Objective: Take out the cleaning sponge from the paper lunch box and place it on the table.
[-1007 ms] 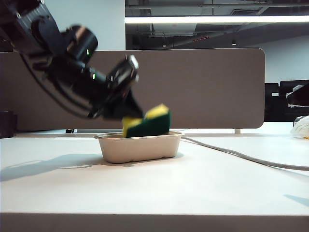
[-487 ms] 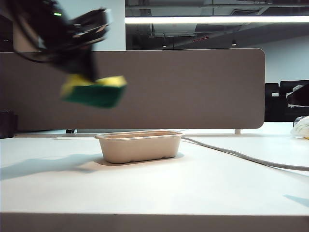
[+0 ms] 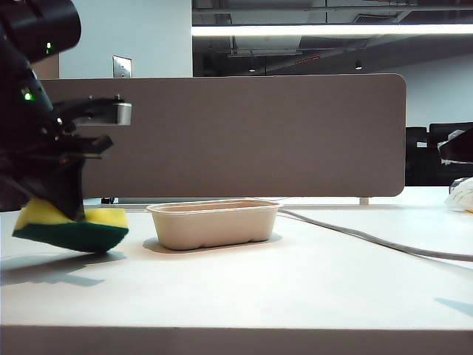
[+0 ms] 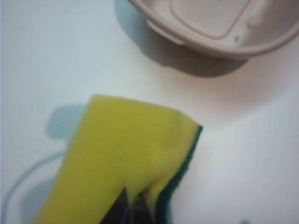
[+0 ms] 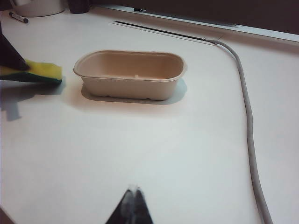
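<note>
Left end effector clamps cleaning sponge just above table, beside paper lunch box; right end effector closed.

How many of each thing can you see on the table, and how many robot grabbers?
Sponge: 1
Paper lunch box: 1
Grey cable: 1
Marker pen: 1
Grippers: 2, left gripper holding the sponge, right gripper shut over the table
Total: 6
</note>
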